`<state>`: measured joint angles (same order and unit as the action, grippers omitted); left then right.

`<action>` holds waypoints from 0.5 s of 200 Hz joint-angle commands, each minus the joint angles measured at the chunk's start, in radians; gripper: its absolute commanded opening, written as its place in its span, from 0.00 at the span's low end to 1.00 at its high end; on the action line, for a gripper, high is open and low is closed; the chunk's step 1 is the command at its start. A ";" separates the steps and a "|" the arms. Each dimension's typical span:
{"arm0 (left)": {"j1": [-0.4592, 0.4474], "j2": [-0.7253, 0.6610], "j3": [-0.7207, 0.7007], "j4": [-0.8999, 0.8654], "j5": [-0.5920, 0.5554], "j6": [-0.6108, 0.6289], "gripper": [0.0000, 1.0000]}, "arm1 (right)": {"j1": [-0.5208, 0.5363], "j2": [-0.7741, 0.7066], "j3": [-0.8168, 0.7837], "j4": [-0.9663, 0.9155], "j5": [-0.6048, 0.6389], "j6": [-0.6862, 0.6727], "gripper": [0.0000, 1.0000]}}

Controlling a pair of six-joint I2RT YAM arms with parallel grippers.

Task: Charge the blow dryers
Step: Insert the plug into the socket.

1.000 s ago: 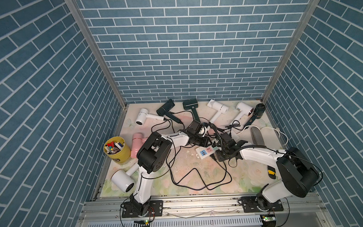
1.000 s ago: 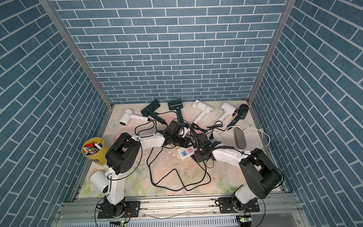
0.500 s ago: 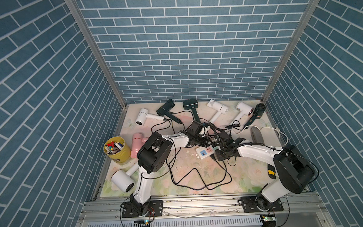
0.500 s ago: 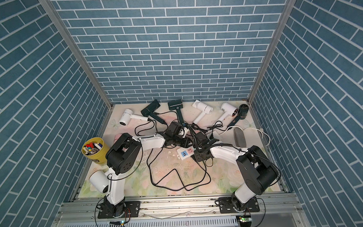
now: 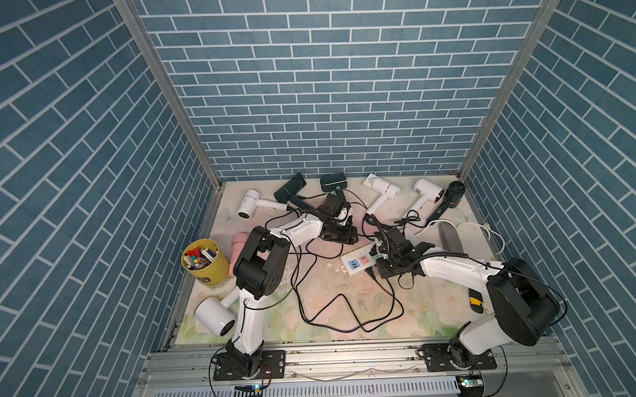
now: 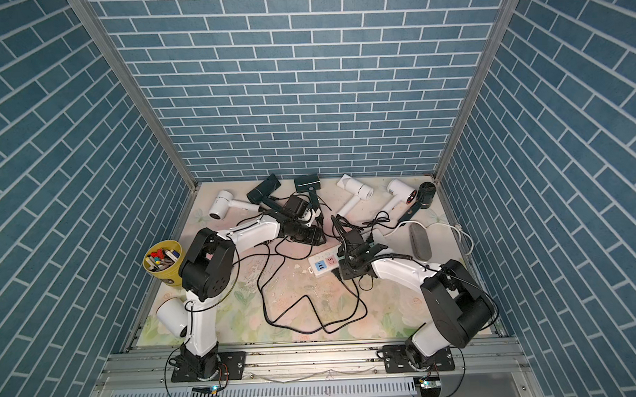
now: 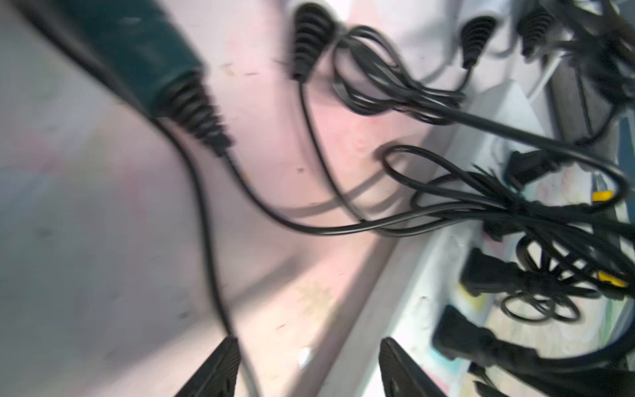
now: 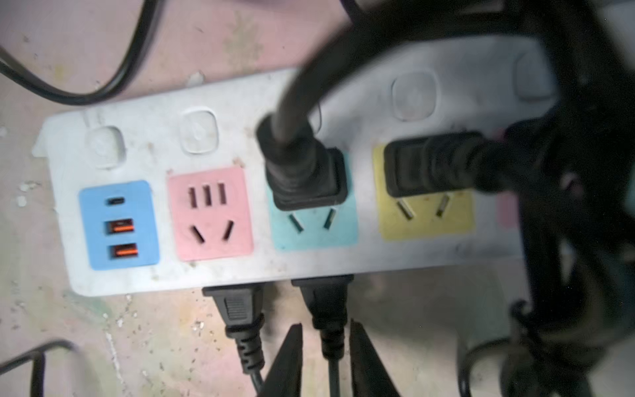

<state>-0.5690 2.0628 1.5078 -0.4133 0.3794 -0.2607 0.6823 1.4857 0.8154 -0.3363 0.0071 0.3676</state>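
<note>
Right tool [image 8: 325,324] is parked low at the long edge of the white plastic power strip with coloured sockets [image 8: 154,113]. Its jaws are only slightly apart, with the cord of a black two-pin plug [image 8: 324,295] running between them. There's a gap on both sides, so it's straddling the cord, not gripping it. My guess is it sits there because that plug butts against the strip's side.

Left tool [image 7: 309,343] is spread wide with nothing in it, over bare floral-print table [image 5: 440,304] next to the strip. It's close to the dark green dryer handle [image 7: 144,51], probably hunting for the next cord.

Most of the blow dryers [image 5: 385,188] lie in a row along the back of the table. The pink dryer [image 5: 239,240] is by the yellow cup of pens [image 5: 206,268], and a white barrel-shaped dryer [image 5: 215,315] sits at the near-left corner.

Annoying bits: the left wrist view is smeared. A cord tangle buries one end of the strip, so I can't tell which cord goes to which dryer. The pink one is mostly behind my left arm. The pink socket [image 8: 209,213] looks free.
</note>
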 commanded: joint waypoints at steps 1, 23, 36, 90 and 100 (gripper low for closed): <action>0.002 -0.098 -0.010 -0.095 -0.043 0.001 0.79 | 0.002 -0.084 -0.016 0.003 -0.016 0.007 0.41; 0.003 -0.187 -0.045 -0.128 -0.109 -0.020 0.88 | 0.002 -0.159 -0.029 -0.017 -0.039 0.013 0.57; 0.004 -0.250 -0.074 -0.148 -0.160 -0.039 0.92 | 0.002 -0.209 -0.037 -0.026 -0.066 0.011 0.67; 0.018 -0.530 -0.296 -0.152 -0.359 -0.143 0.99 | 0.003 -0.385 -0.010 -0.158 -0.110 -0.008 0.99; 0.022 -0.584 -0.357 -0.136 -0.389 -0.168 0.99 | 0.002 -0.418 -0.023 -0.156 -0.089 0.028 0.99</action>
<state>-0.5606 1.5627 1.2663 -0.5217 0.1112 -0.3584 0.6823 1.1305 0.7872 -0.4156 -0.0834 0.3614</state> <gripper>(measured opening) 0.994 0.987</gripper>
